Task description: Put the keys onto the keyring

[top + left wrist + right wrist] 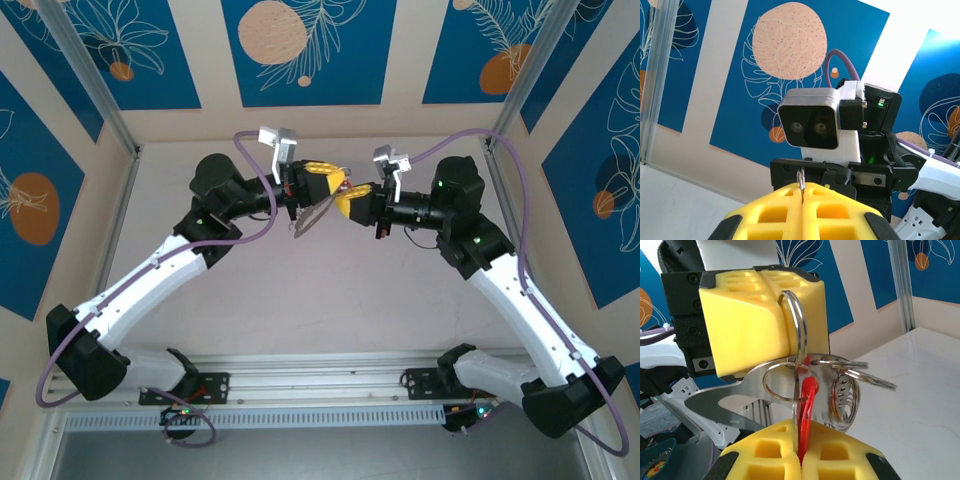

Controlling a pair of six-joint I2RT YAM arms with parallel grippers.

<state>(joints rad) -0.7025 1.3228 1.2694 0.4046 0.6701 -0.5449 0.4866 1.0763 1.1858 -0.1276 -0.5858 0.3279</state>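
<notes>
Fingertip to fingertip over the middle of the table [300,300], nearer its far edge, the right gripper [799,442] is clamped on the red key [807,390] and the left gripper [785,300] is pinched shut on a split ring [799,325] of the keyring [740,392]. The key's long axis runs straight out of the right jaws toward the left fingers, its free end just under them. The keyring's flat grey loop slants toward the near edge on the left arm's side.
</notes>
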